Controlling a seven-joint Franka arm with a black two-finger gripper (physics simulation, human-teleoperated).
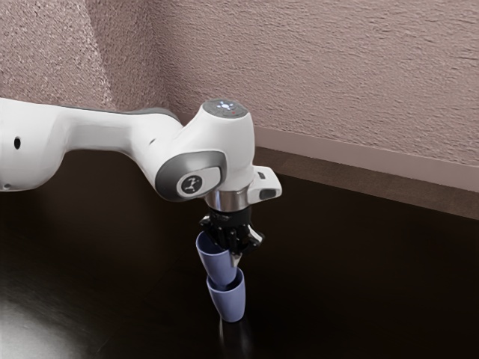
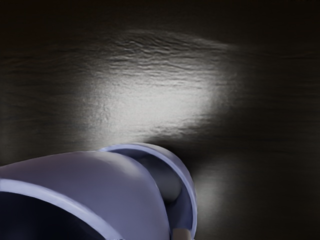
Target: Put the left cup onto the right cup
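My claw point(image 1: 233, 250) sits just below the centre of the exterior frame, pointing down, closed on the rim of the upper cup point(image 1: 212, 263) on the side toward the frame's right; that blue cup leans, its mouth tipped toward the frame's left, and its base is tucked into the mouth of the lower cup point(image 1: 229, 301); the lower cup, the same blue, stands on the dark tabletop point(image 1: 359, 284) in the lower centre of the frame; a rough pinkish wall point(image 1: 337, 67) fills the top; from my wrist, the upper cup point(image 2: 90, 185) looms at lower left, with the lower cup's point(image 2: 177, 170) rim curving round its far end above the glossy tabletop point(image 2: 150, 100).
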